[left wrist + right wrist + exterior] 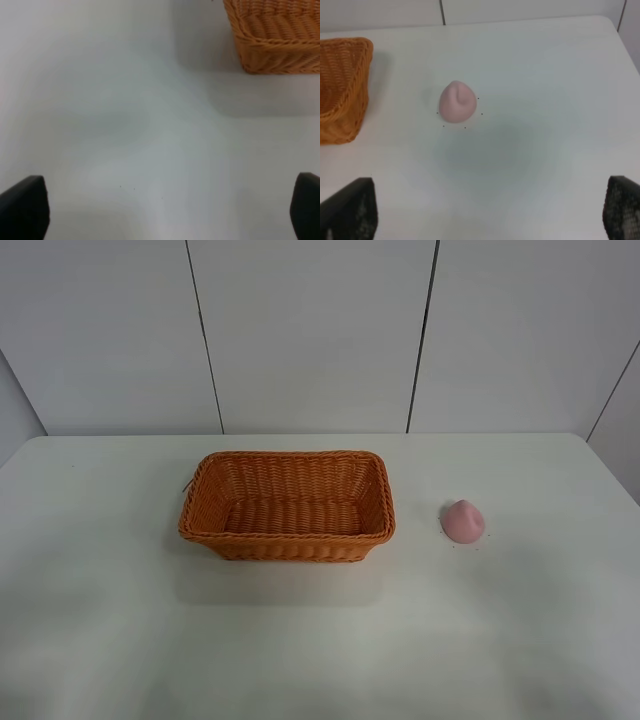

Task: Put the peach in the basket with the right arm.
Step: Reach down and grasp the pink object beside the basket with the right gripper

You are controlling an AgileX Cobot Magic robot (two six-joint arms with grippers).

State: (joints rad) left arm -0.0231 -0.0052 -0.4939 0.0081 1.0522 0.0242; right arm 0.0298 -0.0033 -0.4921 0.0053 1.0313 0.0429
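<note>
The right gripper [485, 212] is spread wide. Its two black fingertips [349, 210] stand far apart at the two sides of the right wrist view, and nothing is between them except bare worktop. It hangs above the white worktop [300, 640] and touches nothing. The peach [456, 101] lies ahead of this gripper, well apart from the fingertips and roughly on the middle line between them.

The left gripper [165, 210] is spread wide in the same way. Only the dark ends of its fingers [22, 207] show, and it holds nothing. Under it there is plain worktop, and one corner of the basket [275, 35] is seen ahead of it and to one side.

The peach rests directly on the worktop, outside the basket, with its pointed tip turned more or less upward. In the high view it sits in the right half of the worktop, roughly midway between the middle and the right edge, and clearly apart from the right short side of the basket. Some very small dark specks [465, 127] lie on the worktop around it.

The basket stands upright near the middle of the worktop, a little toward the far edge, with its long sides running along that edge. Behind the far edge rises a pale wall [310, 330] of panels with thin dark seams.
</note>
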